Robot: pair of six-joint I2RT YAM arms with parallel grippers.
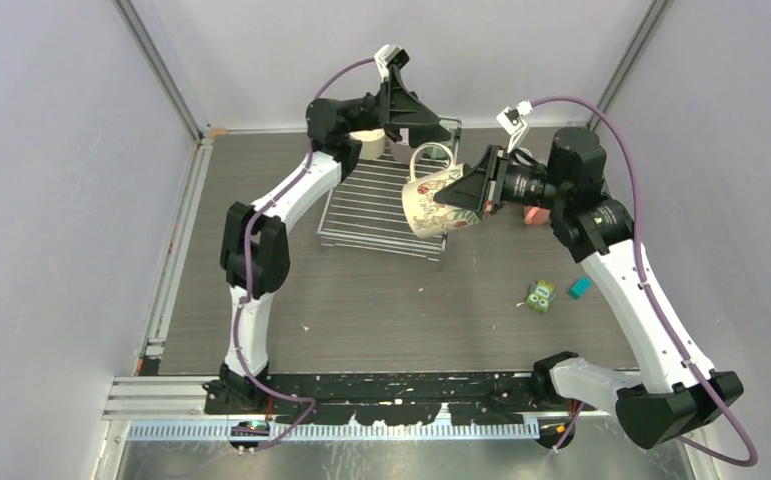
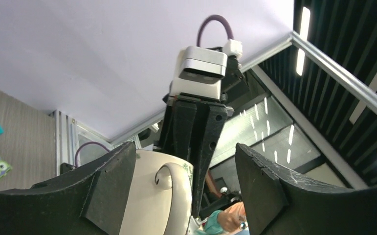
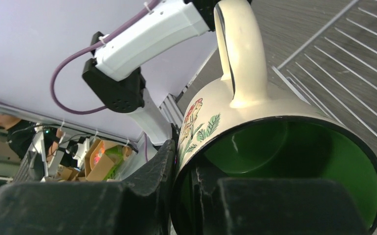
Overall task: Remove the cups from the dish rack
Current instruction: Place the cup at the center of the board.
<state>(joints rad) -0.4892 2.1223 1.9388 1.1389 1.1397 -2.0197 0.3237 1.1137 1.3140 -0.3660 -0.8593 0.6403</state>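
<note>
A plain cream cup (image 1: 366,146) at the far left corner of the dish rack (image 1: 361,215) is half hidden behind the left arm. Whether it stands on the wires or just beside them is hard to tell. A pink object (image 1: 534,215) behind the right arm is mostly covered, so what it is stays unclear.

The right gripper (image 1: 453,200) is clamped on the rim of a cream floral mug (image 1: 426,200), one finger inside its green interior and one outside. It holds the mug tilted over the right side of the rack, with the handle toward the far end. The left gripper (image 1: 423,125) hangs just beyond that handle with its jaws spread wide, holding nothing.

On the counter (image 1: 381,310) near the right arm lie a green toy block (image 1: 539,296) and a teal block (image 1: 580,287), close together.

Counted: two cups plainly seen, one rack and two blocks.
</note>
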